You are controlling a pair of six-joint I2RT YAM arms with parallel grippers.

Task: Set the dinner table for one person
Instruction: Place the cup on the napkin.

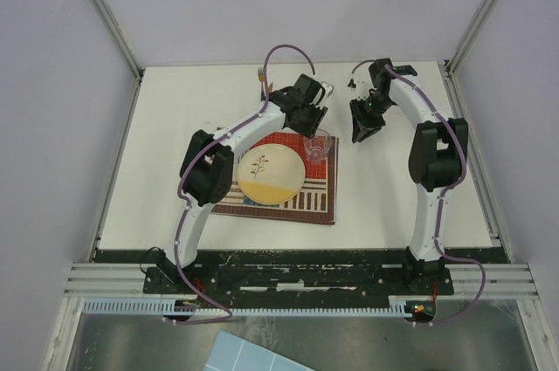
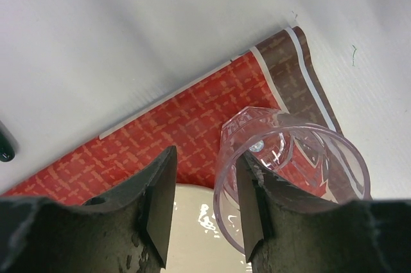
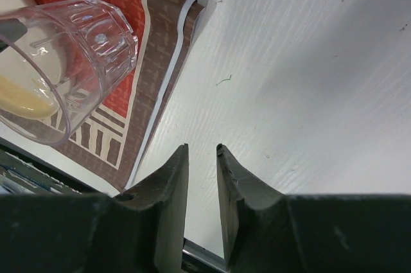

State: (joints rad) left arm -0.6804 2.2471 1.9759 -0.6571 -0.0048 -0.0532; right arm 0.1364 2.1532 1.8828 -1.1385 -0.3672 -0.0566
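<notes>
A clear faceted glass (image 1: 317, 146) stands on the far right corner of the red striped placemat (image 1: 288, 201), which lies on the white dinner table (image 1: 175, 118). A cream plate (image 1: 271, 175) with a twig drawing sits on the mat's middle. My left gripper (image 1: 307, 118) hovers at the glass. In the left wrist view the left gripper (image 2: 205, 157) is open: the right finger (image 2: 257, 209) reaches inside the glass (image 2: 302, 151) rim, and the left finger (image 2: 157, 209) stays outside, clear of the wall. My right gripper (image 3: 202, 151) is narrowly open and empty over bare table, right of the glass (image 3: 70, 61).
Gold utensils with dark handles lie at the table's far side behind the left gripper. A dark object (image 2: 5, 144) shows at the left wrist view's edge. Metal frame rails (image 1: 297, 277) run along the near edge.
</notes>
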